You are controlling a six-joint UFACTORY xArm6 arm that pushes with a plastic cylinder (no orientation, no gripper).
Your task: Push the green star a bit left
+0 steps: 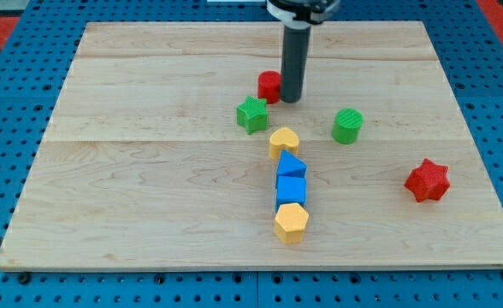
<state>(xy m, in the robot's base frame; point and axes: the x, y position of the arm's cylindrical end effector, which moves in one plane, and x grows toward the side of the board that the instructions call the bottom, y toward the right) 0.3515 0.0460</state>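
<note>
The green star (252,114) lies near the middle of the wooden board (149,188). My tip (291,99) stands up and to the right of the star, apart from it. The tip touches the right side of a small red cylinder. The rod rises from the tip out of the view's top.
A green cylinder (347,126) stands right of the star. A yellow heart (283,140) lies below and right of the star. Beneath that run a blue triangle (291,164), a blue cube (291,190) and a yellow hexagon (291,222). A red star (428,180) lies far right.
</note>
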